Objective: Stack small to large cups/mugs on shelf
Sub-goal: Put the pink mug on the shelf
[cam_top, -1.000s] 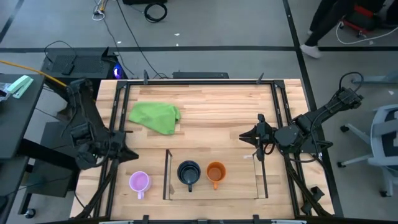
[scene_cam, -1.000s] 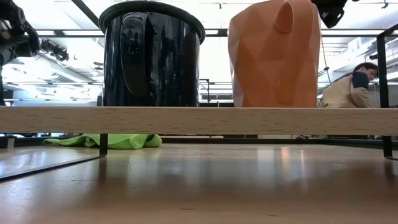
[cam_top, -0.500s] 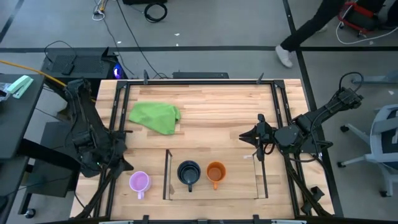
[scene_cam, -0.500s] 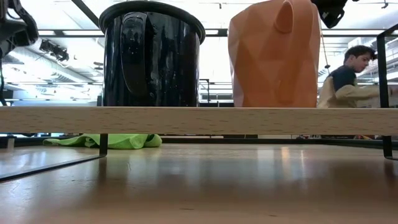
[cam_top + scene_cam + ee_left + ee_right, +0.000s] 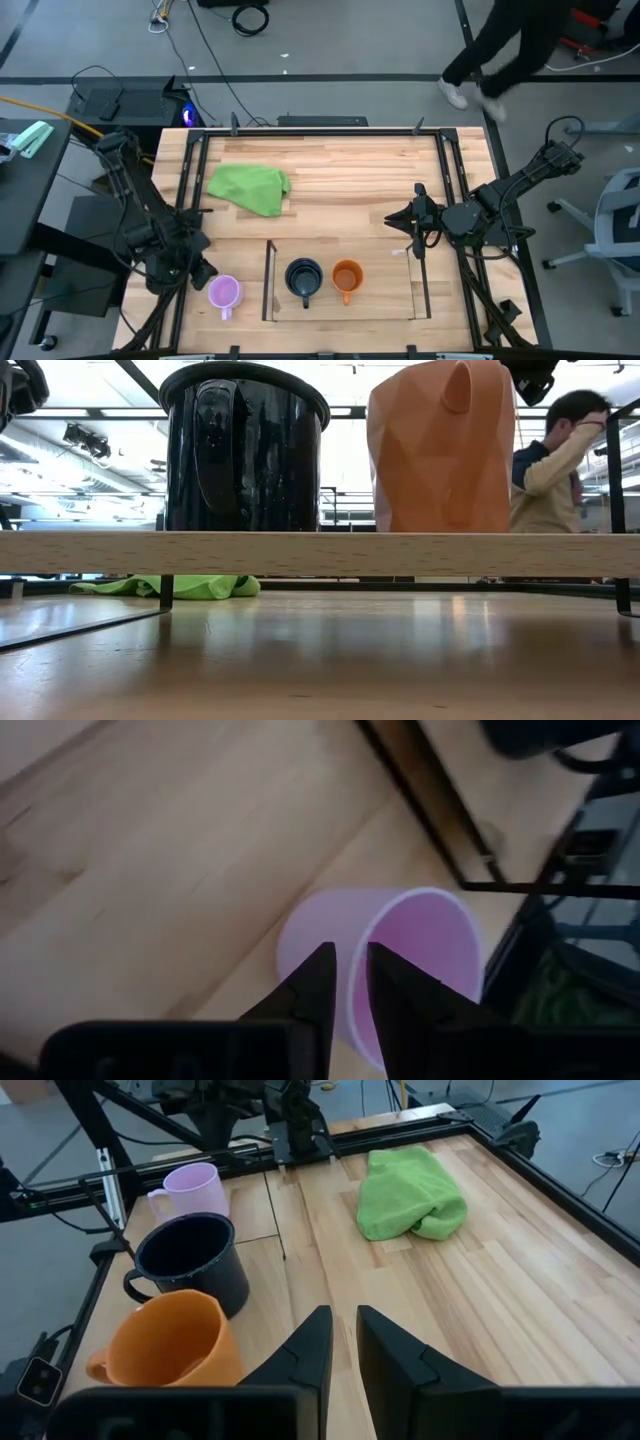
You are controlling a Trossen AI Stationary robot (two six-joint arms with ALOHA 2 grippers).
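Note:
The black mug (image 5: 303, 277) and the orange mug (image 5: 346, 277) stand upright side by side on the wooden floor of the shelf (image 5: 400, 300), at the table's near edge. The low view shows both, the black mug (image 5: 245, 450) and the orange mug (image 5: 440, 450). The light purple mug (image 5: 224, 292) stands on the table just left of the shelf. My left gripper (image 5: 196, 270) is slightly open; in its wrist view it (image 5: 349, 965) is just before the purple mug's (image 5: 400, 960) rim. My right gripper (image 5: 392, 221) is slightly open and waits beyond the shelf's right end.
A crumpled green cloth (image 5: 250, 187) lies at the table's far left. The shelf's open black side frame stands between the purple mug and the black mug. A person (image 5: 500, 50) walks on the floor beyond the far edge.
My left gripper has moved toward the table's near edge and down, closing on the purple mug. The mugs have stayed where they were. A person has walked past beyond the table's far right corner.

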